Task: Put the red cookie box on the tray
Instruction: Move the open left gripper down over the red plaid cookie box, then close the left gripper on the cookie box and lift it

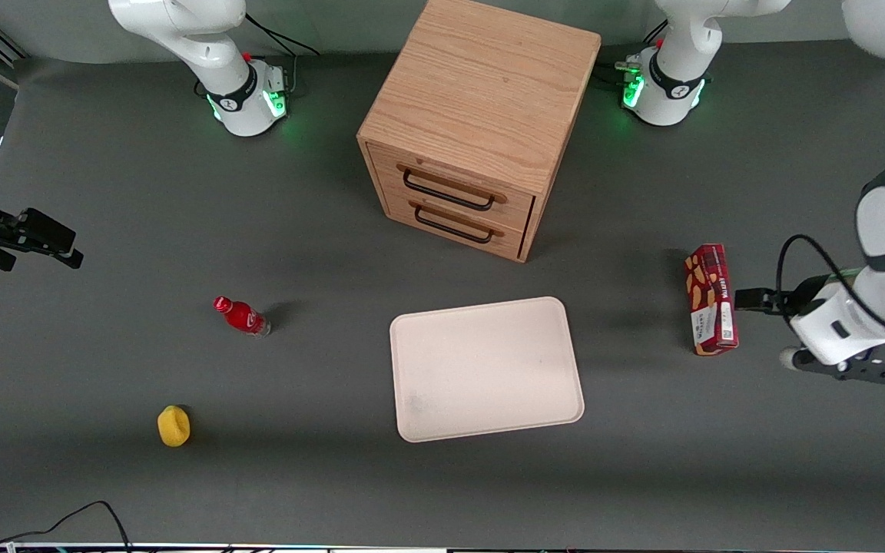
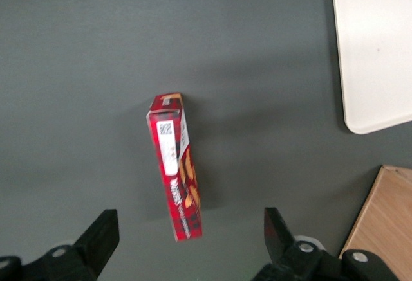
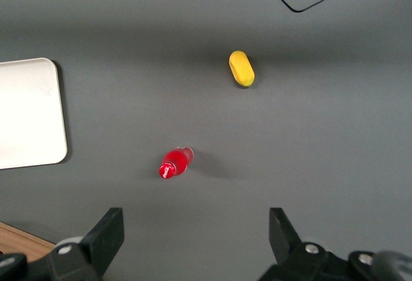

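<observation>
The red cookie box (image 1: 711, 299) stands on its long narrow edge on the grey table toward the working arm's end, apart from the tray. It also shows in the left wrist view (image 2: 175, 165), with its white label patch upward. The cream tray (image 1: 488, 369) lies flat and bare in the middle of the table, nearer the front camera than the cabinet; one corner shows in the left wrist view (image 2: 376, 49). My left gripper (image 1: 754, 301) is high above the table, open and empty. In the wrist view the gripper (image 2: 190, 242) has its fingers spread wide at either side of the box's end, not touching it.
A wooden drawer cabinet (image 1: 481, 123) stands farther from the front camera than the tray. A small red bottle (image 1: 241, 316) and a yellow object (image 1: 174, 425) lie toward the parked arm's end. A black cable (image 1: 89, 514) lies near the front edge.
</observation>
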You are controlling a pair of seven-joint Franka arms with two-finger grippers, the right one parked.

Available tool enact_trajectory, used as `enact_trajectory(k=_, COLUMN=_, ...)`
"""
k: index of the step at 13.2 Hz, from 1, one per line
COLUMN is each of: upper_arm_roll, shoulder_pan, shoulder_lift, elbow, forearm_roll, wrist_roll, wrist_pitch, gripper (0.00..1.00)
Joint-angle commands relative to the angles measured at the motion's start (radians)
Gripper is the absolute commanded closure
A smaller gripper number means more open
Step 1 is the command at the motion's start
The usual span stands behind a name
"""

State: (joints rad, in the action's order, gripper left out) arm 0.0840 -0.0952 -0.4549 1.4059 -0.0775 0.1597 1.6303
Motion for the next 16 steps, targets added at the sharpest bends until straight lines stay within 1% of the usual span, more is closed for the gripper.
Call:
enact_trajectory(k=1, upper_arm_roll=0.003, shoulder_pan=-0.015, shoulder_lift=0.019, elbow=0.103, forearm_roll=-0.004, wrist_roll=0.007, wrist_pitch=0.078, gripper=0.0)
enact_trajectory(k=4, upper_arm_roll=0.003, shoulder_pan=-0.017, shoulder_lift=0.036, elbow=0.224, forearm_roll=0.022, wrist_roll=0.014, wrist_pitch=0.184, gripper=0.0)
enact_trajectory(k=5, upper_arm_roll=0.002, shoulder_pan=-0.018, shoulder_lift=0.042, elbow=0.27, forearm_roll=0.045, wrist_roll=0.023, wrist_pitch=0.222, gripper=0.0)
enact_trajectory(k=6, upper_arm_roll=0.002, shoulder_pan=-0.021, shoulder_lift=0.062, elbow=0.342, forearm_roll=0.06, wrist_roll=0.023, wrist_pitch=0.285, gripper=0.0)
enact_trajectory(k=9, upper_arm_roll=0.003, shoulder_pan=0.003, shoulder_lift=0.149, elbow=0.594, forearm_roll=0.061, wrist_roll=0.033, wrist_pitch=0.561, gripper=0.0)
enact_trajectory(k=10, upper_arm_roll=0.003, shoulder_pan=0.017, shoulder_lift=0.165, elbow=0.648, forearm_roll=0.061, wrist_roll=0.058, wrist_pitch=0.622, gripper=0.0)
enact_trajectory(k=11, upper_arm_roll=0.003, shoulder_pan=0.028, shoulder_lift=0.174, elbow=0.678, forearm_roll=0.061, wrist_roll=0.081, wrist_pitch=0.649, gripper=0.0)
enact_trajectory(k=12, upper_arm_roll=0.003, shoulder_pan=0.032, shoulder_lift=0.176, elbow=0.691, forearm_roll=0.061, wrist_roll=0.09, wrist_pitch=0.651, gripper=0.06)
enact_trajectory(k=14, upper_arm_roll=0.003, shoulder_pan=0.032, shoulder_lift=0.176, elbow=0.709, forearm_roll=0.059, wrist_roll=0.09, wrist_pitch=0.669, gripper=0.27)
enact_trajectory(k=15, upper_arm_roll=0.003, shoulder_pan=0.031, shoulder_lift=0.179, elbow=0.725, forearm_roll=0.059, wrist_roll=0.09, wrist_pitch=0.69, gripper=0.31)
enact_trajectory(k=16, upper_arm_roll=0.003, shoulder_pan=0.031, shoulder_lift=0.179, elbow=0.738, forearm_roll=0.059, wrist_roll=0.089, wrist_pitch=0.715, gripper=0.43)
